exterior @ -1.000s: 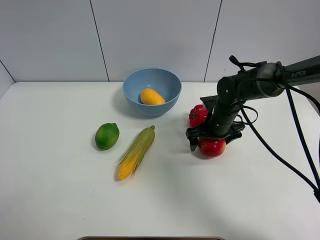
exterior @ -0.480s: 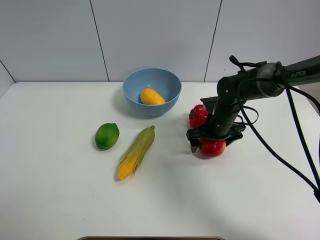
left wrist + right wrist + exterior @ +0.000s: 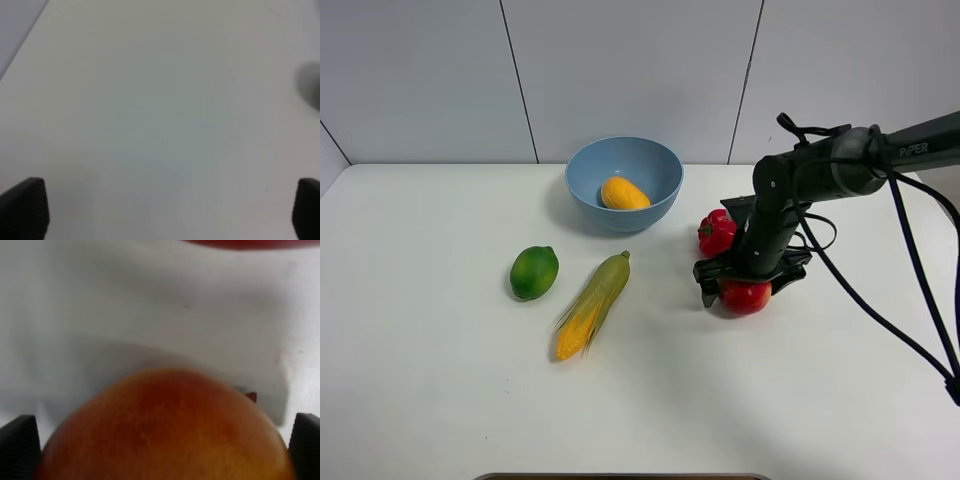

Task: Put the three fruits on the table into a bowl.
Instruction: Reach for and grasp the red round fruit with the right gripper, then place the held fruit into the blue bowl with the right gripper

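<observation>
Over the last second you will find almost no change. The right gripper (image 3: 745, 288) stays low around the red apple (image 3: 744, 297), its jaws wide apart on both sides of the fruit, and in the right wrist view they do not yet seem to press on it. The apple rests in the same place on the table (image 3: 440, 400), just beside the red bell pepper (image 3: 716, 232). The arm has shifted only very slightly.

For the task this means, in my judgement, that the arm is placed and the closing is the step that remains before the lift.

The mango (image 3: 623, 193) already lies inside the blue bowl (image 3: 582, 165), so one fruit of three is done. The lime (image 3: 534, 272) waits on the table to the left of the corn cob (image 3: 592, 305), well apart from the bowl.

The left gripper (image 3: 165, 209) is also spread wide and hangs over bare table with nothing between its fingers.

Take care that the closing fingers do not catch the pepper.
</observation>
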`<state>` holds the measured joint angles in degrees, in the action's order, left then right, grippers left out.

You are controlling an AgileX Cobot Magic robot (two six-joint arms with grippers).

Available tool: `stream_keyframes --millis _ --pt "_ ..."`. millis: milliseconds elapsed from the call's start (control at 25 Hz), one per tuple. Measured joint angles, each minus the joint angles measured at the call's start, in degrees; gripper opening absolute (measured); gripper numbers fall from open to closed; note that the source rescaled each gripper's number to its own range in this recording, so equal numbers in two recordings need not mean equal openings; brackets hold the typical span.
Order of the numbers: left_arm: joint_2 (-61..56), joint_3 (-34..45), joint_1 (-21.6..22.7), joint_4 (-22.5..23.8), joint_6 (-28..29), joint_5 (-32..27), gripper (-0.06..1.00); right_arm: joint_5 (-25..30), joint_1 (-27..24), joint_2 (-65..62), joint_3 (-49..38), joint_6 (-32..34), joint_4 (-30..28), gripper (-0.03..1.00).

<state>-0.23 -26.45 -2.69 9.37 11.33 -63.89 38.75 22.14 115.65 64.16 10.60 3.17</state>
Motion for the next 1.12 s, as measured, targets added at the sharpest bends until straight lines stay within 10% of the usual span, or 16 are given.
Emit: stream_keyframes --millis 720,800,880,1120 --pt "0.0 0.0 0.0 0.0 0.0 -0.1 1.00 -0.7 0.0 1.2 0.1 -0.2 0.0 0.99" --pt "0.0 0.0 0.0 0.0 0.0 -0.1 1.00 -0.7 0.0 1.2 0.1 -0.2 0.0 0.86" --pt "0.0 0.0 0.0 0.0 0.0 -0.1 1.00 -0.6 0.0 1.2 0.1 -0.2 0.0 0.40" --pt "0.0 0.0 0.0 0.0 0.0 -0.1 1.00 -0.6 0.0 1.3 0.1 -0.2 0.0 0.41"
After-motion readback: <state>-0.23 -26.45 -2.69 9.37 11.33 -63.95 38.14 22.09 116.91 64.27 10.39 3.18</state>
